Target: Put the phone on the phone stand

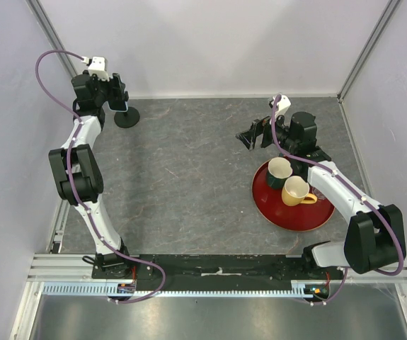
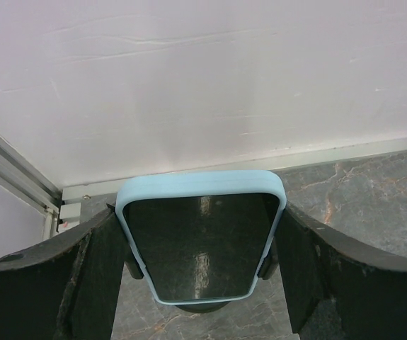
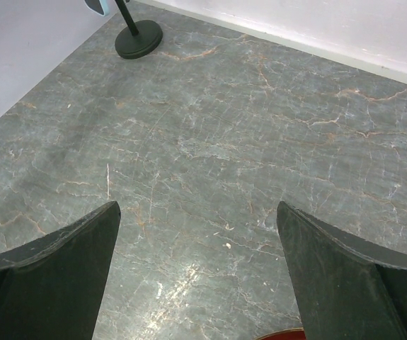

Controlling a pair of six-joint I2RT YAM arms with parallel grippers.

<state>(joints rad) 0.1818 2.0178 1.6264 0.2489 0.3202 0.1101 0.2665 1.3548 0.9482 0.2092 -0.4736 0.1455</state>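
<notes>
The phone (image 2: pixel 199 248), black screen with a pale blue rim, stands tilted in the far left corner. Small black clamp tabs (image 2: pixel 134 268) of the phone stand hold its sides, and the stand's round base (image 2: pixel 199 307) shows just under its lower edge. My left gripper (image 2: pixel 202 210) is closed on the phone, one finger on each side. In the top view it (image 1: pixel 116 93) hovers over the stand's base (image 1: pixel 127 117). The stand (image 3: pixel 138 39) and a phone corner (image 3: pixel 97 7) also show in the right wrist view. My right gripper (image 3: pixel 197 205) is open and empty above bare table.
A red tray (image 1: pixel 274 212) at the right holds a white and dark green cup (image 1: pixel 279 170) and a yellow mug (image 1: pixel 296 191). My right gripper (image 1: pixel 254 136) is just behind it. The back and left walls stand close to the stand.
</notes>
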